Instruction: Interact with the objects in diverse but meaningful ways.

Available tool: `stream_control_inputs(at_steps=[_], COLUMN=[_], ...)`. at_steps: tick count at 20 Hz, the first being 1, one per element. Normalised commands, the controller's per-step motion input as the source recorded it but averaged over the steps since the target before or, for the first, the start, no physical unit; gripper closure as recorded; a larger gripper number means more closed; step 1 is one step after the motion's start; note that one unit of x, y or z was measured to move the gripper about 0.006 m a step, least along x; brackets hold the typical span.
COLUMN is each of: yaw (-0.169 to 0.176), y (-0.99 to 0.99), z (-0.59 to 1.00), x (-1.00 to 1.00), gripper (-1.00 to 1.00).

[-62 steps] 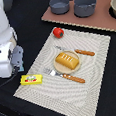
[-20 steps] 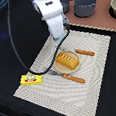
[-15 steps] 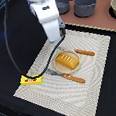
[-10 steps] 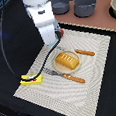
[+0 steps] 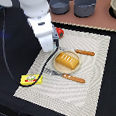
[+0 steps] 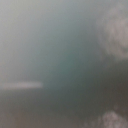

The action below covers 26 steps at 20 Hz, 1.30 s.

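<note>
My gripper hangs low over the back left part of the striped placemat, its white housing hiding the fingers. A red round fruit peeks out just behind it, partly covered by the arm. The golden-orange bread loaf lies on a small plate at the mat's middle, just to the exterior view's right of the gripper. A flat yellow packet lies at the mat's left edge. The wrist view is a grey-green blur in which nothing can be made out.
Two grey pots stand at the back on a brown surface. An orange-handled utensil lies to the exterior view's right of the plate, and another lies in front of it. A black cable loops down past the packet.
The arm swung in from the exterior view's left edge over the mat, then drifted back leftward over the last second and now sits slightly higher than at first. The toy foods have not moved.
</note>
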Motion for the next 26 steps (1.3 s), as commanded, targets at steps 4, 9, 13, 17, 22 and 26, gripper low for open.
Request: stream_control_inputs(at_steps=[4, 9, 13, 17, 22, 26], yaw=[0.027, 0.043, 0.068, 0.074, -0.019, -0.073], y=[0.15, 0.31, 0.50, 0.84, 0.66, 0.24], z=[0.32, 0.43, 0.63, 0.75, 0.39, 0.05], x=[0.00, 0.00, 0.06, 0.24, 0.31, 0.24], gripper=[-1.00, -1.00, -1.00, -1.00, -1.00, -1.00])
